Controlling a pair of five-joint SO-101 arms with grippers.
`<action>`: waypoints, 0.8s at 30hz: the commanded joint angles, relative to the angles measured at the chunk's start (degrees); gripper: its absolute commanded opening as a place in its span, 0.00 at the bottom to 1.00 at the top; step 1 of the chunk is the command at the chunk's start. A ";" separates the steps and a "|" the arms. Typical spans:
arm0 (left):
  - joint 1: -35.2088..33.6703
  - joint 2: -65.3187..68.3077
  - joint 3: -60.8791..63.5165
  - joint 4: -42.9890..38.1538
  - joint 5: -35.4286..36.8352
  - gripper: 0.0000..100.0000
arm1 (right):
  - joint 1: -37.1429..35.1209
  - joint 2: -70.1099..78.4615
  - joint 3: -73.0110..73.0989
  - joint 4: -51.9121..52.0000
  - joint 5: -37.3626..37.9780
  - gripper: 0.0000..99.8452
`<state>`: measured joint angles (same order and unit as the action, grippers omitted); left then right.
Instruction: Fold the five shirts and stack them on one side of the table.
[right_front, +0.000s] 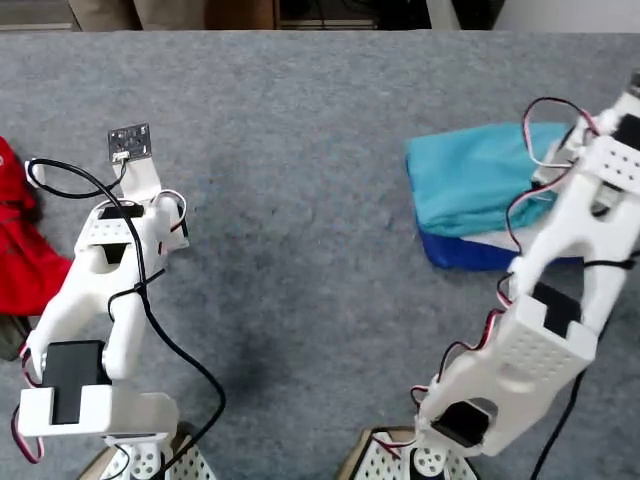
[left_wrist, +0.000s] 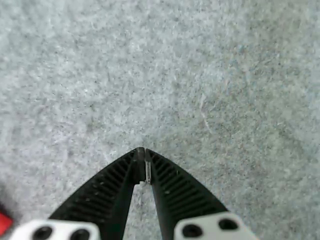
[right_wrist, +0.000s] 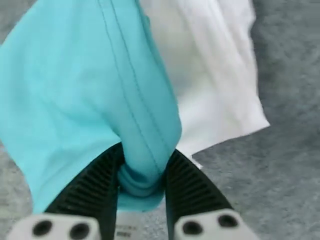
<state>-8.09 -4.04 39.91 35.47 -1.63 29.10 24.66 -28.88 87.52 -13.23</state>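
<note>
Landmark: the stack.

- Right pincer (right_wrist: 145, 151): closed down on a bunched fold of the teal shirt (right_wrist: 75, 85). Ribbed fingers (right_wrist: 95, 185) press the cloth from both sides, and the fold fills the gap between them.
- The teal shirt runs straight away from this pincer and lies on top of the stack. In the high view its long axis points across the worktop (right_front: 300, 200) toward the red shirt (right_front: 25, 260).
- Stack contents, top down: teal, then the white shirt (right_wrist: 210, 75) showing past the teal edge, then the blue shirt (right_front: 465, 252) touching the worktop.
- Left pincer (left_wrist: 142, 151): tips together, nothing held. It hangs over bare grey worktop, well apart from the stack.
- The red shirt is crumpled at the worktop's edge, farthest from the stack, beyond the left arm. The left arm is clearly the nearer one to it.

Judgement: the teal shirt is still being shifted, so the next move once it settles would be to open the right pincer. Risk: lifting away before it lets go would drag the top fold askew. The red shirt is not yet folded.
</note>
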 joint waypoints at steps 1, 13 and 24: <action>-0.35 -2.24 -0.09 -0.70 -0.35 0.02 | 3.21 -0.13 -3.38 0.00 0.97 0.01; -0.35 -2.24 -0.09 -0.70 -0.35 0.02 | 7.43 -0.04 -3.38 -2.20 1.76 0.01; -0.35 -2.24 -0.09 -0.79 -0.35 0.02 | 6.90 -0.13 -3.30 1.32 3.78 0.22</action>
<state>-8.09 -4.04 39.91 35.47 -1.63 35.16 24.92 -28.88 87.34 -11.56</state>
